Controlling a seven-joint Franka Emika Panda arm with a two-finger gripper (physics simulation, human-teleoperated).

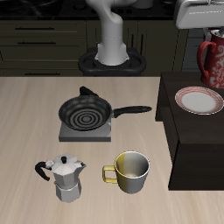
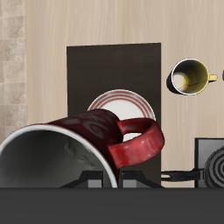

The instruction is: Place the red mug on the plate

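Red mug [image 1: 211, 59] hangs in the air above the back part of a dark raised block [image 1: 185, 136], with the gripper [image 1: 199, 19] directly over it at the picture's upper edge. In the exterior view the mug looks roughly upright, its speckled side facing the camera and its handle toward the middle of the bench [image 1: 35, 122]. The wrist view looks straight into the mug's grey-white mouth, with the red handle jutting out to the side; the jaws themselves are mostly hidden there, so the grip seems to be on the mug's rim or wall, closed around it, though the contact cannot be seen clearly.

The plate [image 1: 199, 101], white with a pinkish-red rim band, lies flat on the dark raised block, nearer the bench's front edge than the mug and below it. In the wrist view the plate [image 2: 122, 103] shows partly behind the mug [image 2: 79, 149], so the mug is above the block but not yet touching the plate.

Beside the block, out on the pale wooden bench, a black frying pan [image 1: 86, 112] rests on a small grey burner plate [image 1: 87, 131], its handle pointing toward the block. Nearer the front edge than the pan stand a silver moka pot [image 1: 65, 178] with a black handle and a squat yellow-olive mug [image 1: 131, 170], just beside each other but apart.
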